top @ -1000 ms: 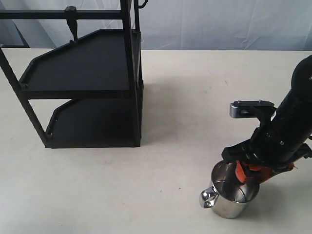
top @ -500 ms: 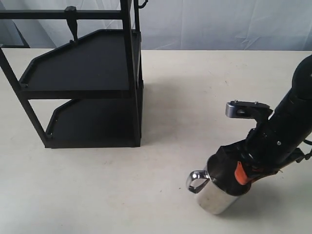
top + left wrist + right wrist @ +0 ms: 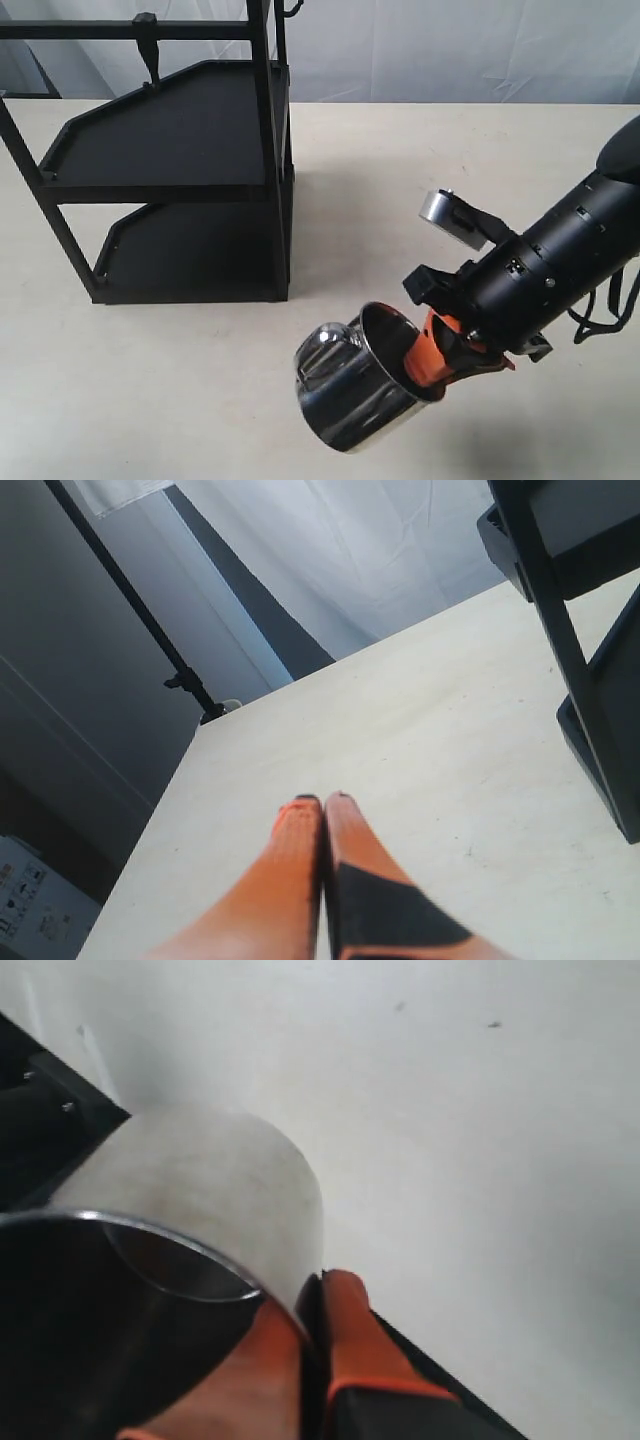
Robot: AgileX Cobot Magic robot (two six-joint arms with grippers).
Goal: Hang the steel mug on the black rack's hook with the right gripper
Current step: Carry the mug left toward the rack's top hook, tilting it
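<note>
The steel mug [image 3: 355, 385] is off the table [image 3: 420, 170], tipped over so its open mouth faces up and toward the arm, with its looped handle [image 3: 325, 350] on the side nearer the black rack [image 3: 200, 150]. We see the right gripper [image 3: 435, 358] clamped on the mug's wall at the rim: the right wrist view shows one orange finger [image 3: 345, 1335] pressed on the outside of the steel and the other inside the cup. The grip sits opposite the handle, so we judge the loop is free to be offered to a peg.

So the pick-up looks done and the carry is what we have in hand. The mug hangs in the open space in front of the rack's lower right corner, well apart from it. The hook [image 3: 148, 45], a short peg hanging from the top bar [image 3: 70, 30] at the far left of the frame, is a long way off and much higher. What we reckon is left: lift, cross over to the bar, turn the handle toward the peg, thread it on and let go.

The left gripper [image 3: 322, 810] plays no part; its two fingers are pressed together with nothing between them, above bare table beside the rack.
</note>
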